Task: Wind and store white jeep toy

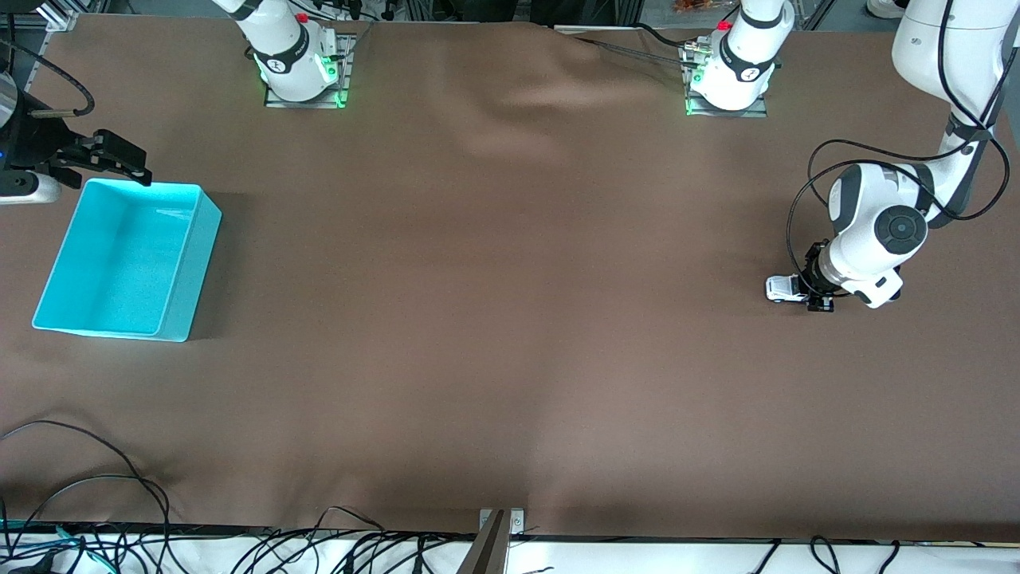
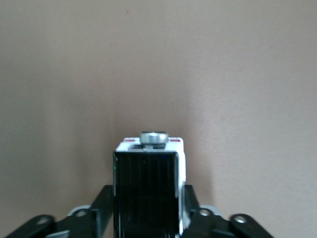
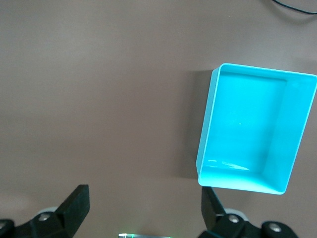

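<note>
The white jeep toy sits on the brown cloth at the left arm's end of the table. My left gripper is low at the cloth and opening around the jeep. In the left wrist view the jeep shows its black roof and a round spare wheel, with a black finger on each side. The turquoise bin stands empty at the right arm's end. My right gripper hangs open and empty by the bin's rim farthest from the front camera; the bin also shows in the right wrist view.
Brown cloth covers the whole table. Loose black cables lie along the edge nearest the front camera. The arms' bases stand along the edge farthest from it.
</note>
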You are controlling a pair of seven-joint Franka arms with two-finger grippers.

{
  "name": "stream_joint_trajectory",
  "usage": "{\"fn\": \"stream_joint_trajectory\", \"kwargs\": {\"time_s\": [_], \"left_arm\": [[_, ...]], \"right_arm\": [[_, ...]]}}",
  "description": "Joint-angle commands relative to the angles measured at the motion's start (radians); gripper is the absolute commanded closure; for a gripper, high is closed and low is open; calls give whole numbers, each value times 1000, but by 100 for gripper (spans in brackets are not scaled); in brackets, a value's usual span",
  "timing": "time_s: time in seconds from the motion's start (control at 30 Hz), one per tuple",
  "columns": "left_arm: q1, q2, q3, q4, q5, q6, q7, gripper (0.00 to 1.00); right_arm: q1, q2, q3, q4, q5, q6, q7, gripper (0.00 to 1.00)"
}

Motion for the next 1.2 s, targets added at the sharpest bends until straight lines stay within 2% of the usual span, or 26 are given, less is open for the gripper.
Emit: {"fn": "stream_joint_trajectory", "kwargs": {"time_s": [0.0, 0.13, 0.37, 0.6, 0.8, 1.17], "left_arm": [[23, 15, 2, 23, 34, -5, 3, 0], [43, -14, 2, 39, 35, -23, 17, 0], [68, -83, -1, 85, 35, -192, 129, 0], [63, -163, -13, 115, 35, -261, 216, 0], [56, -186, -33, 208, 28, -373, 311, 0], [54, -181, -70, 449, -17, -592, 600, 0]], "right_arm": [[-3, 9, 0, 25, 17, -7, -4, 0], [-3, 9, 0, 25, 17, -7, -4, 0], [-3, 9, 0, 25, 17, -7, -4, 0], [-3, 9, 0, 25, 17, -7, -4, 0], [-3, 9, 0, 25, 17, -7, -4, 0], [-3, 9, 0, 25, 17, -7, -4, 0]]}}
